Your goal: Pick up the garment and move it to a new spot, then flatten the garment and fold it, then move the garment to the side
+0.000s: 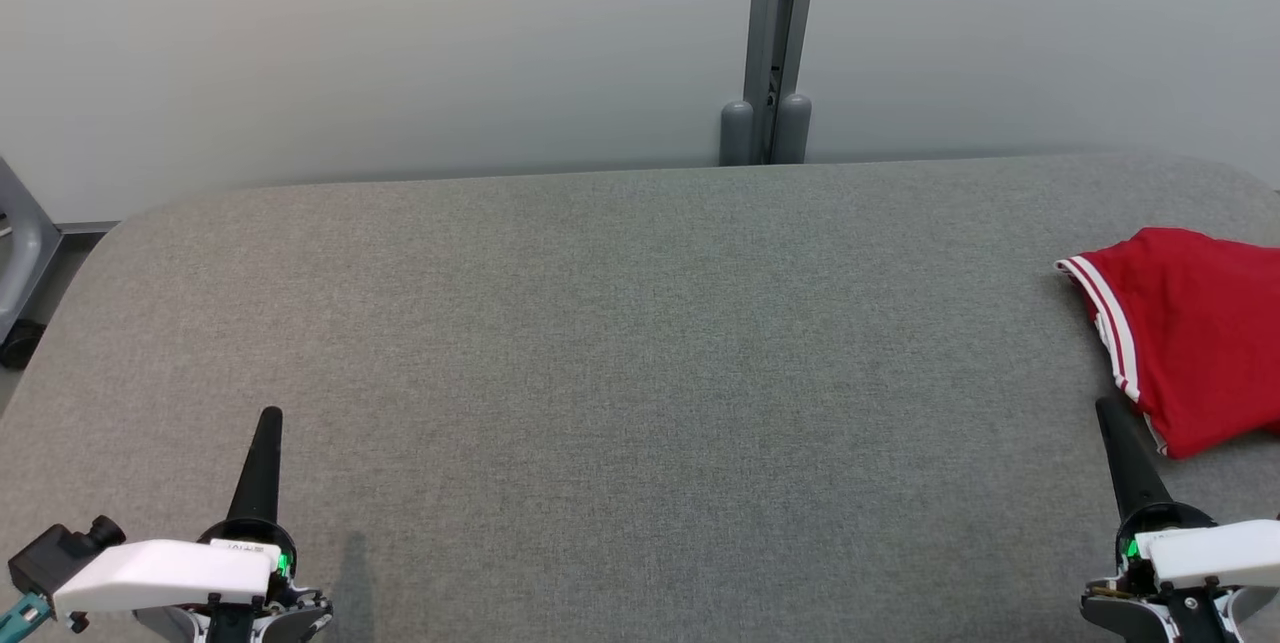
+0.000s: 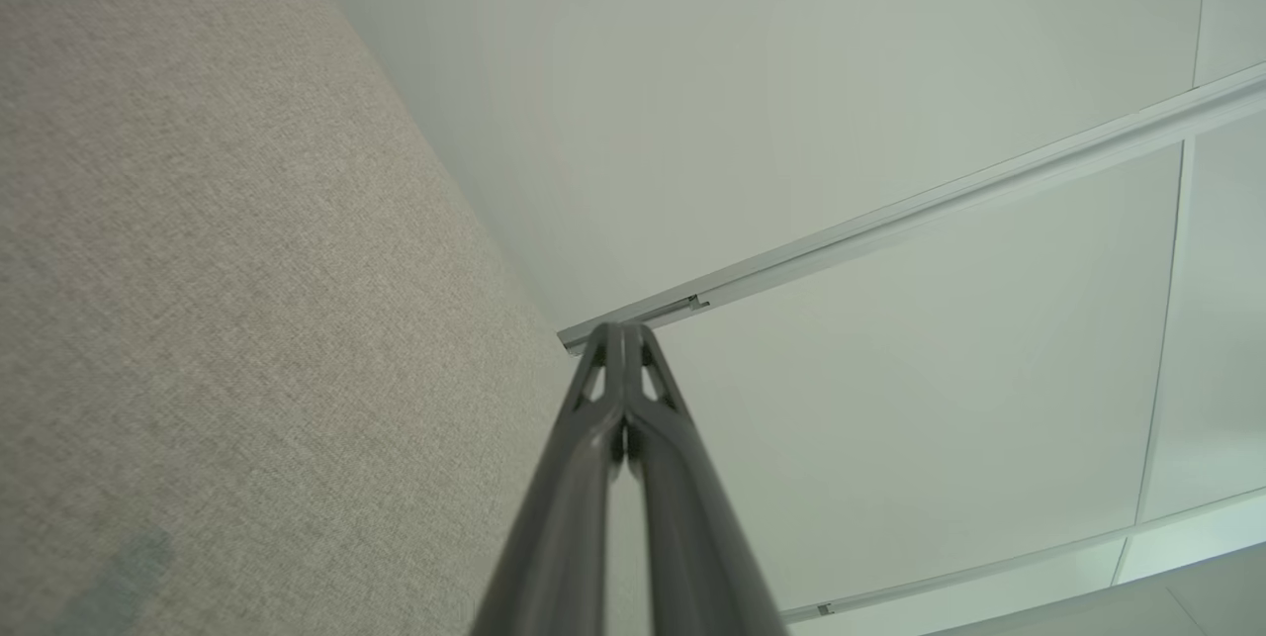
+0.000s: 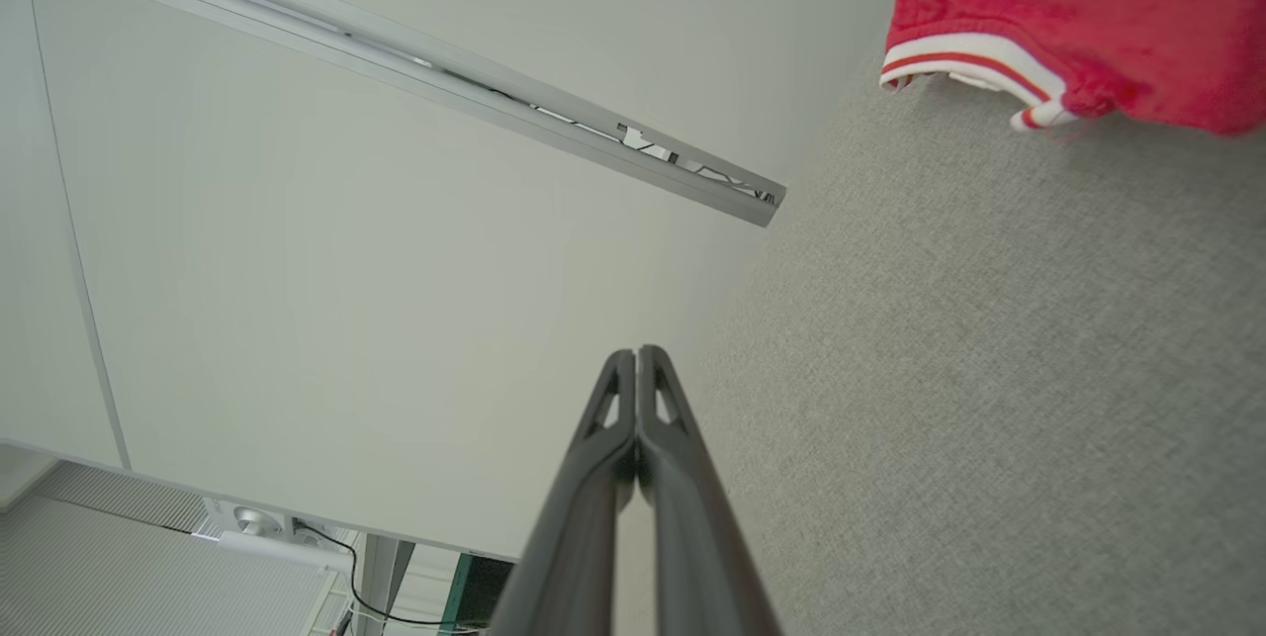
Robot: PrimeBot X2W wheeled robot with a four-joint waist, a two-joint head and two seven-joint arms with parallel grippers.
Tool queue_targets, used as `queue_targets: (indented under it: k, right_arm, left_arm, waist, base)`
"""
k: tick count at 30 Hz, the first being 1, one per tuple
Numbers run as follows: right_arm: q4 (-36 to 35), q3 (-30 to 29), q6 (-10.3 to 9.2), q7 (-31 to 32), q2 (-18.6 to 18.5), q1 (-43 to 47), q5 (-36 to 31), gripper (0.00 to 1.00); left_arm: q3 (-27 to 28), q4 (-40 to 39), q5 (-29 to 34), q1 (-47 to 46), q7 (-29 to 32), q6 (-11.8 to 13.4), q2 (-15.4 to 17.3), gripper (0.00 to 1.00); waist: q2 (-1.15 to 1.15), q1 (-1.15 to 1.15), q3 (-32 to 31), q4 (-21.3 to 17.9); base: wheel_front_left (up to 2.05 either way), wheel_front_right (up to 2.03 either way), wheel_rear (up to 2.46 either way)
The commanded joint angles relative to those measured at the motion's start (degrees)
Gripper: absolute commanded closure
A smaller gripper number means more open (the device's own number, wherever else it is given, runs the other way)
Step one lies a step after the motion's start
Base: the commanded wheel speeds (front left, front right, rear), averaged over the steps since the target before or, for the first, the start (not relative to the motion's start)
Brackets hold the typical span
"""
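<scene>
Black fingers of the left gripper point(image 1: 268, 423) were pressed tightly together with nothing between them. They rose from a white casing point(image 1: 160, 568) near the front left corner of the grey cloth-covered surface point(image 1: 640, 343). In the left wrist view the two fingers met only toward their tips, with bare grey weave to one side of them and the pale wall point(image 2: 841, 72) beyond. The right gripper point(image 1: 1106, 410) stood the same way near the front right corner, clenched on nothing, its closed tips pointing toward the back edge. Just beyond those tips and a little toward the right edge lay the garment point(image 1: 1190, 333), a red piece with a white and red striped hem. It rested on the surface against the right edge, about midway between front and back, and ran out of the head view on that side. Its near corner sat close to the right gripper's tips but apart from them; the right wrist view showed a stretch of grey cloth between the fingers and the striped hem. Behind the back edge rose the pale wall, with a grey metal post point(image 1: 772, 43) standing upright against it a little right of the middle.
</scene>
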Motion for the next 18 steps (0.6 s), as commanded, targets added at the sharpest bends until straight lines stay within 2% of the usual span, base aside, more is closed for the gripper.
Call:
queue_targets:
  k: [1,18]
  right_arm:
    - [0.1,-0.1,0.02,0.4,-0.5,-1.2,1.6,1.00]
    - [1.6,-0.3,0.03,1.4,-0.5,-2.4,9.6,1.00]
  left_arm:
    - [0.6,-0.1,-1.4,-1.4,0.3,-0.4,0.0,1.00]
    - [2.2,0.7,-8.2,-2.8,2.3,-1.2,-1.4,1.00]
  waist:
    - [0.00,0.00,0.0,0.0]
    - [0.00,0.00,0.3,-0.3]
  base:
    - [0.00,0.00,0.00]
    - [0.00,0.00,0.00]
